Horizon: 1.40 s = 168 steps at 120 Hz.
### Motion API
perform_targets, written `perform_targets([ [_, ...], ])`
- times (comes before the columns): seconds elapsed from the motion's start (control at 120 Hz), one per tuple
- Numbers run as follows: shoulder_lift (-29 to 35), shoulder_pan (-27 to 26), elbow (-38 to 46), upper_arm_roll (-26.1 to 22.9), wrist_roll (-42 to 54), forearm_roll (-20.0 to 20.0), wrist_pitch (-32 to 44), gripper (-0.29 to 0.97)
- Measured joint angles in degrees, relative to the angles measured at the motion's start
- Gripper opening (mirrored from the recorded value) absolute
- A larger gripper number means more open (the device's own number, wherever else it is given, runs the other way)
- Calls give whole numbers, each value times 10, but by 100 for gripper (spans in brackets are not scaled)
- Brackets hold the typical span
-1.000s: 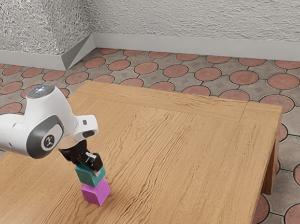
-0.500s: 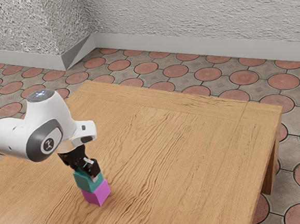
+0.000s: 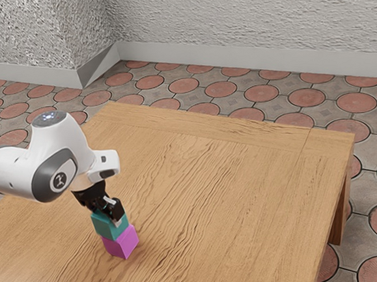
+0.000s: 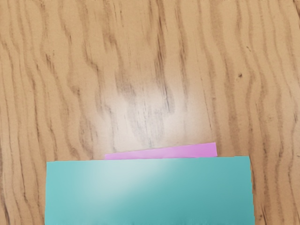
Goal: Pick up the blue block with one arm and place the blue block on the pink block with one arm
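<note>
A teal-blue block [image 3: 107, 226] sits on top of the pink block [image 3: 123, 242] near the table's front left in the exterior view. My black gripper [image 3: 104, 209] comes straight down on the blue block, with a finger on each side of its top, shut on it. In the wrist view the blue block [image 4: 150, 191] lies just under my hand, and a thin strip of the pink block [image 4: 161, 151] pokes out past its edge. The blue block sits slightly offset toward the exterior view's left on the pink one.
The wooden table [image 3: 230, 177] stretches to the exterior view's right and back, bare wood all around the stack. The wood runs on below the blocks to the bottom of the view. A tiled floor and rough grey walls surround the table.
My hand has come down and shifted slightly left with the blue block, closing the gap until the block rests on the pink block. In the last half second little has moved.
</note>
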State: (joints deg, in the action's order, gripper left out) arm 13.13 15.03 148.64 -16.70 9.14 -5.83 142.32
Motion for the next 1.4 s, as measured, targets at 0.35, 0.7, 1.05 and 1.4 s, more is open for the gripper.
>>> perform_targets([
  [0.35, 1, -1, -2, -2, 0, -1, 4, 40],
  [0.7, 2, 1, -1, -11, -8, -1, 5, 39],
  [1.05, 1, 2, -2, -11, -13, -4, 6, 55],
  [1.4, 98, 3, -207, -4, -13, -13, -117, 65],
])
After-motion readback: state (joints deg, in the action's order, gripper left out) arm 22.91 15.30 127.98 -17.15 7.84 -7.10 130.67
